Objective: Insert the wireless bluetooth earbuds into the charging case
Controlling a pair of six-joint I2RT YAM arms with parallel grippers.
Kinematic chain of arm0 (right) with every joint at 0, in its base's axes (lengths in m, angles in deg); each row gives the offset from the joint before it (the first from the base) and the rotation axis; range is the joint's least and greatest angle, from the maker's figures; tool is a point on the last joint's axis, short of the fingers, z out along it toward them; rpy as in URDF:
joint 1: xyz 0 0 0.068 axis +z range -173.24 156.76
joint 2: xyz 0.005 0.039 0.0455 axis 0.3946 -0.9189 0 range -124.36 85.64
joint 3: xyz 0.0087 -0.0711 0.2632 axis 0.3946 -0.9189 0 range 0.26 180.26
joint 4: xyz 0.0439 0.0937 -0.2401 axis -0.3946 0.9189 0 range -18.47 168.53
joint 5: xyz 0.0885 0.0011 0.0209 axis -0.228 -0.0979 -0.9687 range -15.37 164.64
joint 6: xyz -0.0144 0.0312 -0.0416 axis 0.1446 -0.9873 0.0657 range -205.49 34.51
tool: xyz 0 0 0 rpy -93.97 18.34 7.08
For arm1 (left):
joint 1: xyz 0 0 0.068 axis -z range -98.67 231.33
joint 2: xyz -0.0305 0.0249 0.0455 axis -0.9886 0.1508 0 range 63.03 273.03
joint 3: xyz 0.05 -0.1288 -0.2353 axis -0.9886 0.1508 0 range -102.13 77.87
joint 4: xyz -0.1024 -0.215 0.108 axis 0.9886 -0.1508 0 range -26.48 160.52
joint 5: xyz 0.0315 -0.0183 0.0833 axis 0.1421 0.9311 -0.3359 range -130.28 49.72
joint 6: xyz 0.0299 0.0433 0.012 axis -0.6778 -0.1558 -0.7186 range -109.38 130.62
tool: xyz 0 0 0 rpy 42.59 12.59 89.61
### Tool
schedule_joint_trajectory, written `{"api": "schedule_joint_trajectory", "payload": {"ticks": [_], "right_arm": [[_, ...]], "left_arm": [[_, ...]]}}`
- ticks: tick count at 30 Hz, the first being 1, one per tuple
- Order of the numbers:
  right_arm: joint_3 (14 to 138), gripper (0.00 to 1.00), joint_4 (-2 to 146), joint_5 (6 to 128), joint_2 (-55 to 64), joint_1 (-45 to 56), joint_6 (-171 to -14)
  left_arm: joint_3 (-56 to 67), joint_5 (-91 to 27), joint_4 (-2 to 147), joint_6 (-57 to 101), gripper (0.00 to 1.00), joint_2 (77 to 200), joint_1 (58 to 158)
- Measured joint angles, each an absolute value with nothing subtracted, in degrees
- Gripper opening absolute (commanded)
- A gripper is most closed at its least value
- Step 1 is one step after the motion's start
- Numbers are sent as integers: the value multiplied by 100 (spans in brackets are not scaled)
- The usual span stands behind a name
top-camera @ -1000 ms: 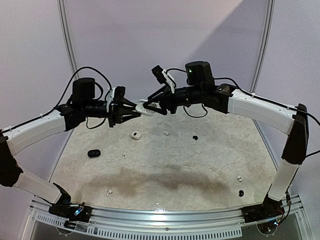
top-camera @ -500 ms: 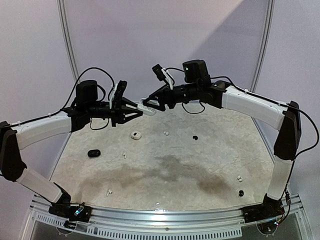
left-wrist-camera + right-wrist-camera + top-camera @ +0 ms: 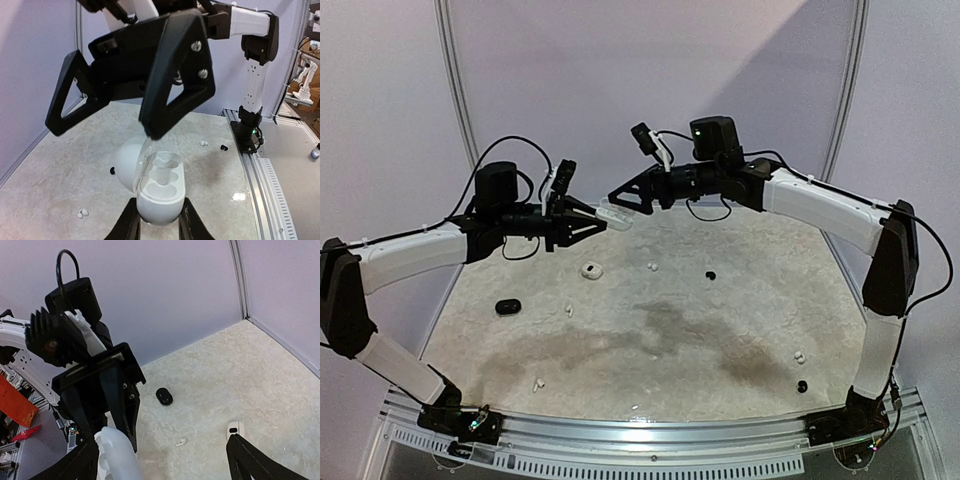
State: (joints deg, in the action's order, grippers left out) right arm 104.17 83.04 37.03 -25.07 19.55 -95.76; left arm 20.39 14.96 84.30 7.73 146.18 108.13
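The step in hand looks like presenting the case for loading. The left gripper (image 3: 592, 220) is clenched on an open white charging case (image 3: 159, 192), held in the air above the far half of the table (image 3: 670, 335), with its lid swung back and both wells apparently empty. The right gripper (image 3: 625, 197) hangs just beside it, jaws spread wide with the end of the case still between them. No bud is seated yet, so the next move probably calls for the right arm to drop to the table and pinch one white stemmed bud, a fine grasp on a very small thing. Counting from the near edge outward, the white earbuds (image 3: 537, 382) number four: near left, near right, left of middle and far centre. The black earbuds (image 3: 802, 385) number two: near right, and farther off right of centre. Two cases lie loose, a black case (image 3: 507, 306) at left and a second white case (image 3: 591, 269) beyond it, which makes three cases with the held one.
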Motion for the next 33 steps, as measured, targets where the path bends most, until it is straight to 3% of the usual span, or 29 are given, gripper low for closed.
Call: {"api": "schedule_joint_trajectory", "payload": {"ticks": [4,11,16,21,25,28,33], "right_arm": [[10492,95,8042,3594,-2507,1865,-9659],[10492,90,8210,4072,-2378,1572,-10017],[10046,72,9622,5675,-1681,674,-10500],[8640,59,11067,7261,-844,-382,-11167],[7340,46,12144,8083,-442,-397,-11562],[6627,31,12787,8400,-260,-351,-11844],[5727,25,13456,8590,74,-349,-12277]], "left_arm": [[2039,1411,8330,808,0,14664,10813],[2057,1096,8367,891,0,14655,10813],[2280,887,8528,939,0,14594,10813],[2437,814,8629,943,0,14493,10813],[2481,808,8749,943,0,14434,10813],[2503,812,8808,943,0,14432,10813],[2525,854,8841,937,0,14432,10813]]}}
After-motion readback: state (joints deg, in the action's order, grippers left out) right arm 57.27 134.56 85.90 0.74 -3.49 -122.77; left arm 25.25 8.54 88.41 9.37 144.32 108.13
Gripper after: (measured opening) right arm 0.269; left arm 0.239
